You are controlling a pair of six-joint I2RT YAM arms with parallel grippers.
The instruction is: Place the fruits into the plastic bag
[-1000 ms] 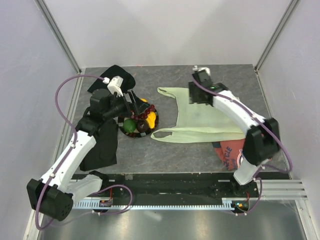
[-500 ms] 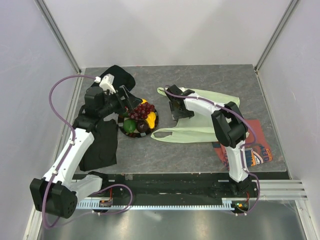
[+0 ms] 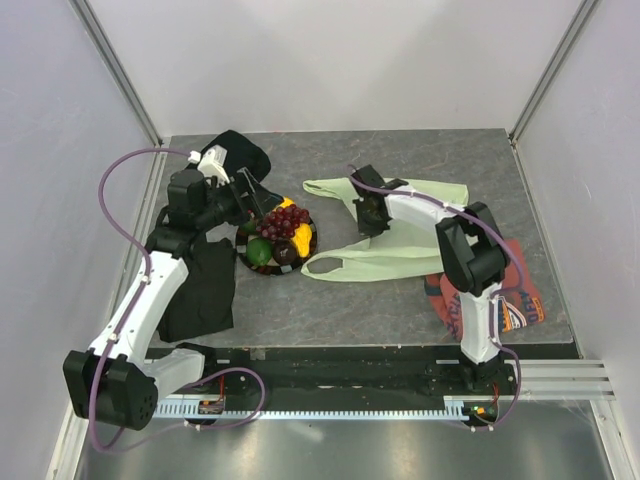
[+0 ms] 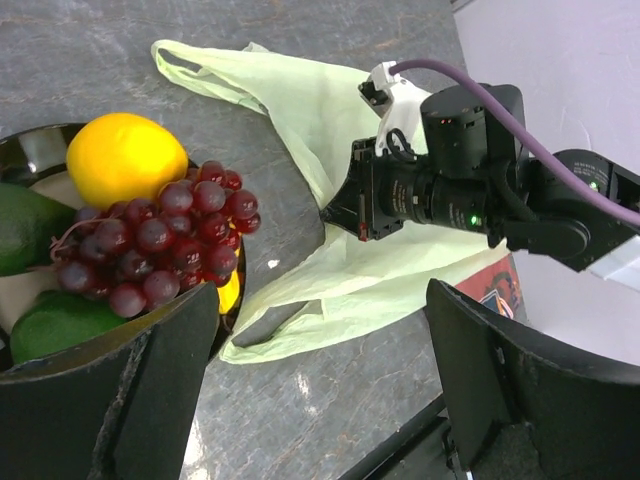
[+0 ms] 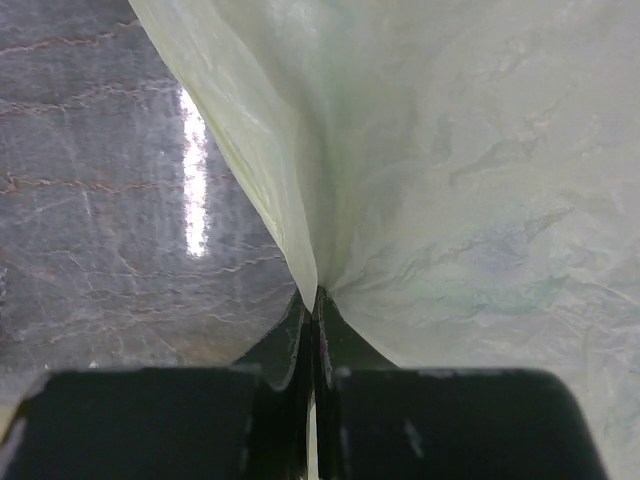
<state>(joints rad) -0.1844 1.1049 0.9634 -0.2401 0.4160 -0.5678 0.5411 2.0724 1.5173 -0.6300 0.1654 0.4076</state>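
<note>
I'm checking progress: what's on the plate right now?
On the plate: purple grapes, a lemon, green fruits. Whatever lies beneath the grapes is mostly covered.

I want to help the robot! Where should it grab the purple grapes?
Across the middle of the grape bunch, coming straight down from above. It sits highest in the pile, with the lemon close beside it, so sideways fingers would likely bump that.

plastic bag [image 3: 400, 262] was thin, crinkly, translucent; counter [image 3: 330, 320] grey, stone-veined, slight sheen; grapes [image 4: 160, 245] glossy; lemon [image 4: 125, 158] waxy-smooth; cloth [image 3: 200, 295] matt black fabric.
</note>
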